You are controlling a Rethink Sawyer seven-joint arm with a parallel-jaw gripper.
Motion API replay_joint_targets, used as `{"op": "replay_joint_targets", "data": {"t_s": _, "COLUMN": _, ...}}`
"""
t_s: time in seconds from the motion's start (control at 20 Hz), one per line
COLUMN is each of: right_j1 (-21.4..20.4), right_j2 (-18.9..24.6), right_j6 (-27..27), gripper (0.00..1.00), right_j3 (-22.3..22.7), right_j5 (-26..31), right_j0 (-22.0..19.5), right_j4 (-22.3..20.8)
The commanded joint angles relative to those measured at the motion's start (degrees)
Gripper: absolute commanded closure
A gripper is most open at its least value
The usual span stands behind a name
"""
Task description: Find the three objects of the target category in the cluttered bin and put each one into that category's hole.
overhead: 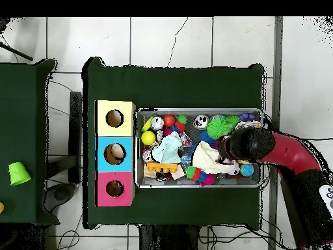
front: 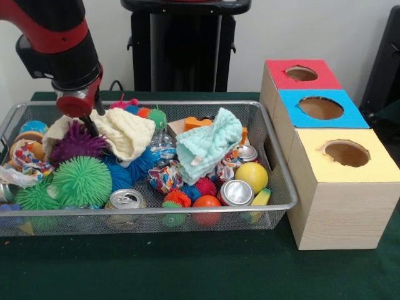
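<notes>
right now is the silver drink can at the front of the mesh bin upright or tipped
Upright: the silver drink can shows its round lid and pull tab facing up, beside the yellow ball in the wire mesh bin.
</notes>
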Motion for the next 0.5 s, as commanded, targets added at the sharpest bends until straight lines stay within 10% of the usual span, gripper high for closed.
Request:
{"op": "replay_joint_targets", "data": {"t_s": 0.05, "right_j1": 3.2, "right_j2": -4.0, "right_j6": 18.4, "gripper": 0.00, "right_j3": 3.0, "right_j5": -5.7, "right_j0": 1.6, "right_j4": 0.9}}
{"op": "replay_joint_targets", "data": {"t_s": 0.5, "right_j1": 5.7, "right_j2": -5.9, "right_j6": 17.7, "gripper": 0.00, "right_j3": 4.2, "right_j5": -11.3, "right_j0": 1.1, "right_j4": 0.0}}
